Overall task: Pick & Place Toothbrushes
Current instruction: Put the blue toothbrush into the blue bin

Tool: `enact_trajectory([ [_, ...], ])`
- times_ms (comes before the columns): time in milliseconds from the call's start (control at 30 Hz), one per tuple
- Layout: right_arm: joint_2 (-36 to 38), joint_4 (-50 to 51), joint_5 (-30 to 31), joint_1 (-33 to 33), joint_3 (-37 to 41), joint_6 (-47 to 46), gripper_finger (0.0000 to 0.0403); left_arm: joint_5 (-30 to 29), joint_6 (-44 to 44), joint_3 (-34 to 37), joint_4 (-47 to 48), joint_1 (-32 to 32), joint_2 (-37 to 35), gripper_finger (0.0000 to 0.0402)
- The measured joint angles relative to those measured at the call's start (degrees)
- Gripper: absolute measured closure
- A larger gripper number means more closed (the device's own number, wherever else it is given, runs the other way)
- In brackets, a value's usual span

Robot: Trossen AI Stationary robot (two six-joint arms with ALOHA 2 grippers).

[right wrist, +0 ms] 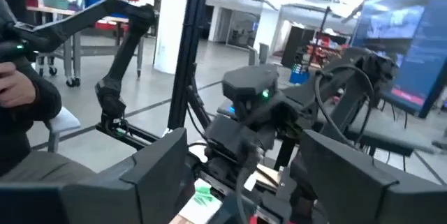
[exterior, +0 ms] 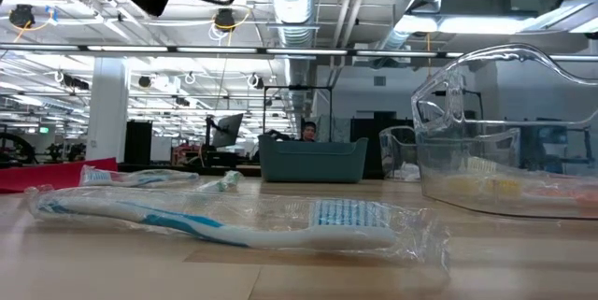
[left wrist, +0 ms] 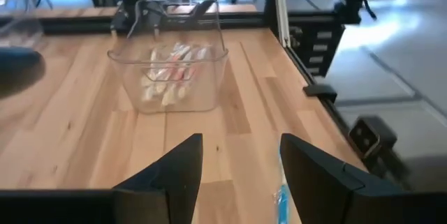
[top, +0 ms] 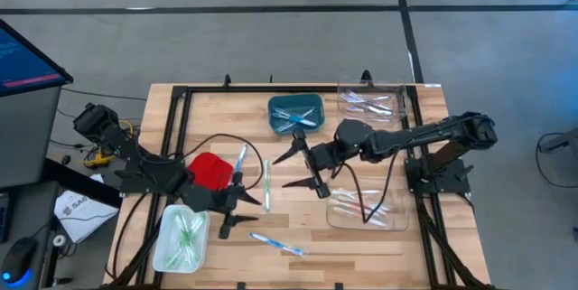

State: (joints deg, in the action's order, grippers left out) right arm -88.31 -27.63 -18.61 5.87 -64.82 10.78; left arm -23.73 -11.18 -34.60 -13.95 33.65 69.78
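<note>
Several wrapped toothbrushes lie loose on the wooden table: a blue one point(top: 278, 245) point(exterior: 234, 221) near the front edge, a green one point(top: 266, 186) at the middle, and another blue one point(top: 240, 159) lying partly on a red tray point(top: 209, 171). My left gripper point(top: 242, 209) point(left wrist: 241, 161) stands open above the table at the front left, close to the green one, fingers toward the right. My right gripper point(top: 282, 171) point(right wrist: 244, 161) is open at the middle, held level and pointing left, above the table. Neither holds anything.
A teal bin point(top: 296, 114) point(exterior: 313, 160) with blue toothbrushes stands at the far middle. A clear bin point(top: 370, 102) with pink ones is at the far right. Another clear bin point(top: 366, 207) point(left wrist: 171, 70) holds orange-red ones, and a pale tray point(top: 181, 236) at the front left holds green ones.
</note>
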Motion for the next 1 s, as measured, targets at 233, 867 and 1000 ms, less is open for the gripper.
enact_trajectory([
  [233, 0.72, -1.7, 0.43, 0.11, 0.0, -1.58, 0.0128, 0.2, 5.0, 0.03, 5.52, -0.33, 0.0, 0.0215],
  [867, 1.05, -8.48, -12.94, -3.92, -0.02, -2.15, 0.0128, 8.34, 18.07, -2.11, 4.14, 1.26, 13.71, 0.0215],
  [1000, 1.05, -7.83, -13.08, -4.22, -0.02, -2.9, 0.0128, 11.38, 18.64, -6.62, 3.84, 1.4, 17.67, 0.0215],
])
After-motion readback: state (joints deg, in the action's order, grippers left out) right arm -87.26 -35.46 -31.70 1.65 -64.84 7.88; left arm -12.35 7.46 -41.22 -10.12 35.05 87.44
